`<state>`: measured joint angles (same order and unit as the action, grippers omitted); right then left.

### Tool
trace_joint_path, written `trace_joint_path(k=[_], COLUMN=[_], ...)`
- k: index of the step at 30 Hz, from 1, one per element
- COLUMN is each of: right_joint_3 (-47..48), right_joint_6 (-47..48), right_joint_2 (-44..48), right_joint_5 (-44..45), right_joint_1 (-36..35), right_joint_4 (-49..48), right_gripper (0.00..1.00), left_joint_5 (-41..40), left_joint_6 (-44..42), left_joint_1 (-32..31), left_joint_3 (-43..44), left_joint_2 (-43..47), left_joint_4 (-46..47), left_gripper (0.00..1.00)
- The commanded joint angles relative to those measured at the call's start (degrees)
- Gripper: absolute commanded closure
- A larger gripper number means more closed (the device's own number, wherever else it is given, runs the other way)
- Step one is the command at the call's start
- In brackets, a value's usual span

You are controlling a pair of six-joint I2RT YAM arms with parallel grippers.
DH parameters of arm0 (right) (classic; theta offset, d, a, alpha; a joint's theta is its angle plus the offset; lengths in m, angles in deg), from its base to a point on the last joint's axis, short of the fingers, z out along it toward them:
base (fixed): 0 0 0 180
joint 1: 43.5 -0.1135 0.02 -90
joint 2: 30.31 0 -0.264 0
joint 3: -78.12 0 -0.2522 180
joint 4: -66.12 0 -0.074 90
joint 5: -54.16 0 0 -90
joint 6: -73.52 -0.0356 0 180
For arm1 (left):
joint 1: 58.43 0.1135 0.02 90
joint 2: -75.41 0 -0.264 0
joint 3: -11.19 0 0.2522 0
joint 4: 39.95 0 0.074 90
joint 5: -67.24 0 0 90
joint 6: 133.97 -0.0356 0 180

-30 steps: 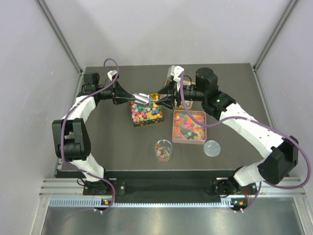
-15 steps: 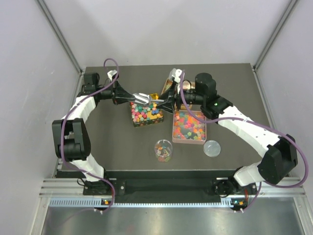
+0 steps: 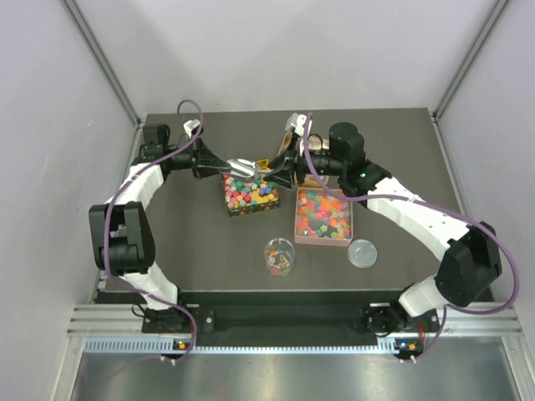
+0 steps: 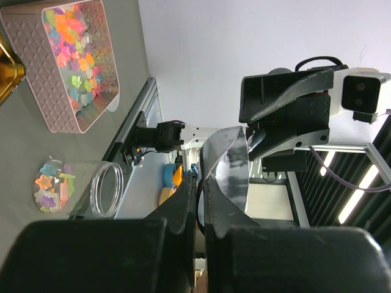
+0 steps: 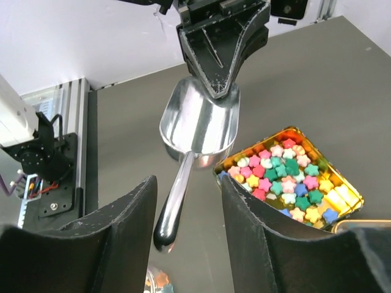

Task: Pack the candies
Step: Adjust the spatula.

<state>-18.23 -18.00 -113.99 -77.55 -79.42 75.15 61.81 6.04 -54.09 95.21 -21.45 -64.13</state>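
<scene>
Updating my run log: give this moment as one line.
left jaws: shut on scoop | right jaws: open by scoop handle | scoop: empty

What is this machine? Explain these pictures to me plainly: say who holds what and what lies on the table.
Two white robot arms are bolted at the near edge of a dark table. One picture looks down from above. The other two come from a camera on each wrist. On the table stand a gold rectangular tin of opaque star-shaped candies, a pink rectangular tin of translucent gummy candies, a clear plastic cup with a few candies in it, and a clear round lid. The left gripper is shut on the bowl of a silver metal scoop. The right gripper is open, its fingers on either side of the scoop's handle.
</scene>
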Motion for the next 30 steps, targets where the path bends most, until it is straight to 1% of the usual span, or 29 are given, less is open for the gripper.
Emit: trace_joint_path(k=[1,8,13,17,21,23,30], right_joint_3=[4.6,6.0,6.1,5.9,5.2,5.0,5.3], right_joint_6=[-2.3,-3.7,-3.1,-1.1,-0.2,-0.2,0.0], right_joint_2=[-0.8,-1.8,-2.2,-2.0,-1.8,-1.7,-2.4], right_joint_5=[-1.4,-1.3,-1.3,-0.5,0.4,0.7,0.8], right_joint_1=[0.3,0.3,0.2,-0.5,-0.7,-0.9,-1.1], right_joint_4=[-4.0,-4.9,-4.2,-2.5,-1.3,-1.2,-1.2], right_gripper=[0.55,0.59,0.60,0.58,0.53,0.52,0.58], left_joint_5=[6.6,6.5,6.5,6.5,6.4,6.5,6.5], left_joint_6=[0.2,0.0,-0.1,-0.2,-0.1,-0.1,-0.1], left_joint_1=[0.1,0.0,0.1,0.1,0.0,0.1,0.1], left_joint_3=[0.1,0.1,0.3,0.4,0.8,0.9,0.8], left_joint_2=[3.0,2.6,2.2,2.2,2.0,2.0,2.2], left_joint_4=[1.8,1.6,1.5,1.6,1.5,1.6,1.6], left_gripper=[1.00,1.00,1.00,1.00,1.00,1.00,1.00])
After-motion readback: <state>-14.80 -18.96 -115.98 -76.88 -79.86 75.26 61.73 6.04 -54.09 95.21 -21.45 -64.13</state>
